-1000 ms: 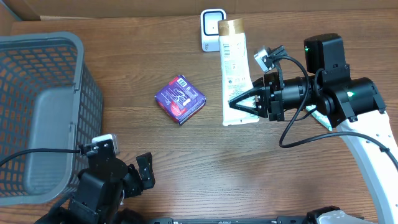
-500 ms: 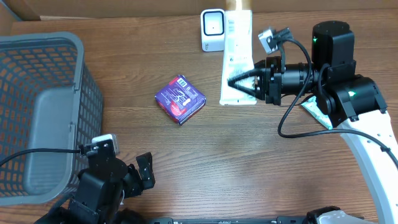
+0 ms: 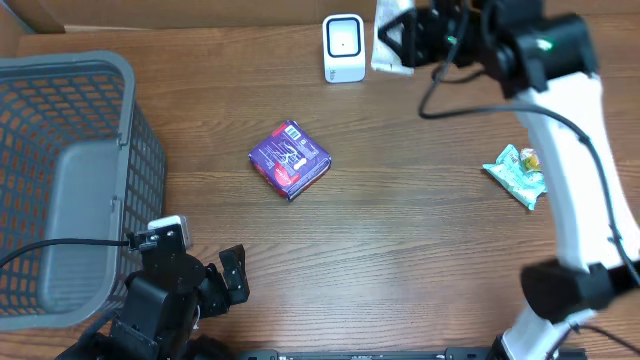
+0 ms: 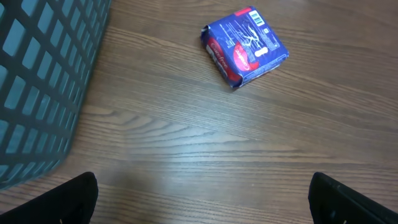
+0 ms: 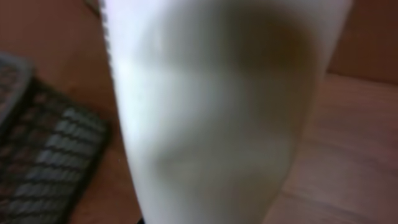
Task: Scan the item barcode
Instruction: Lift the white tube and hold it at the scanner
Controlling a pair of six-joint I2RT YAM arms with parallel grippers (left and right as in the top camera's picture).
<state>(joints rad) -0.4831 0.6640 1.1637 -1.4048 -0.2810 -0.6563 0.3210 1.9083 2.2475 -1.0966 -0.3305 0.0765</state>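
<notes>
My right gripper [image 3: 408,32] is raised at the table's far edge and shut on a white tube [image 3: 384,52], which it holds just right of the small white scanner [image 3: 343,48]. In the right wrist view the blurred tube [image 5: 217,112] fills the middle of the frame and hides the fingers. A purple box [image 3: 290,160] lies flat mid-table; it also shows at the top of the left wrist view [image 4: 245,45]. My left gripper [image 3: 215,285] is held up at the front left, open and empty [image 4: 208,208], well short of the box.
A grey mesh basket [image 3: 60,180] takes up the left side, its wall close beside the left gripper [image 4: 37,93]. A green snack packet [image 3: 515,172] lies at the right. The right arm spans the right side of the table.
The right arm has swung the white tube toward the far edge, beside the scanner. The left arm, the box and the packet have not moved.
</notes>
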